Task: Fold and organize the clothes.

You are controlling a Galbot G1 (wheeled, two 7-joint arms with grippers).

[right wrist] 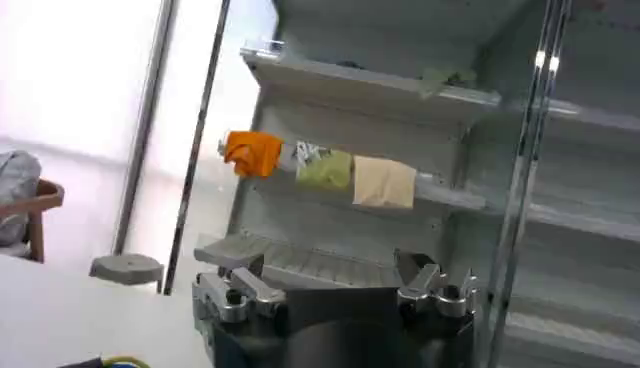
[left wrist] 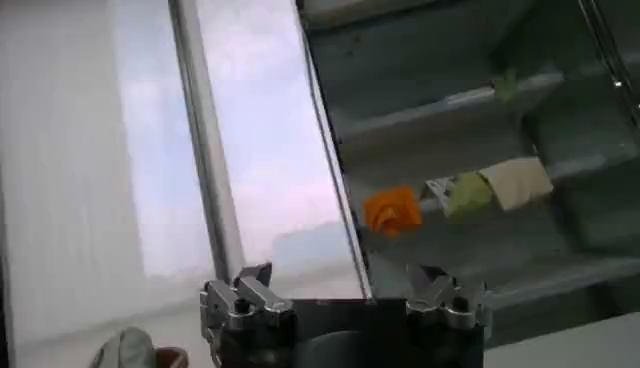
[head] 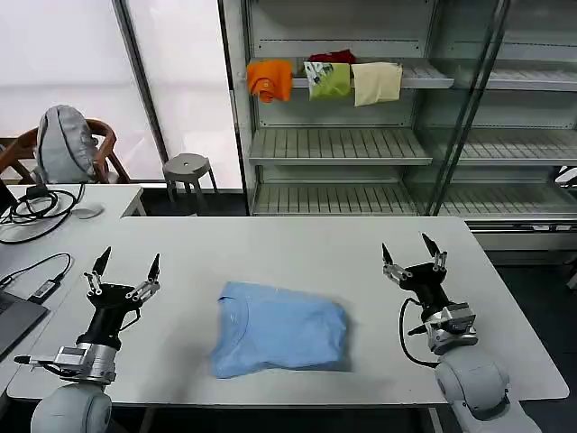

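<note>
Lying folded at table centre, a light-blue T-shirt (head: pixel 280 328) is seen as a compact rectangle w/ neckline toward 9 o'clock, flat on the white table (head: pixel 297 248). No lettering is seen on its upper face.

L gripper (head: pixel 126 263) is held at approx. 9 o'clock of the shirt, near but apart, fingers pointed up and spread wide w/ nothing between them. R gripper (head: pixel 411 248) is held at approx. 3 o'clock of the shirt, also apart, fingers up and spread, nothing held. Both jaws are thus shown open and empty; neither is touching cloth.

At 12 o'clock beyond the table, a metal shelf rack (head: pixel 343 144) is seen; orange (head: pixel 270 79), green (head: pixel 330 80), cream (head: pixel 376 83) and red (head: pixel 332 58) garments are draped on its upper shelf. At 10 o'clock a grey stool (head: pixel 187 169) and a chair w/ grey backpack (head: pixel 63 144) are seen; cables (head: pixel 36 206) are lying on a side desk.
</note>
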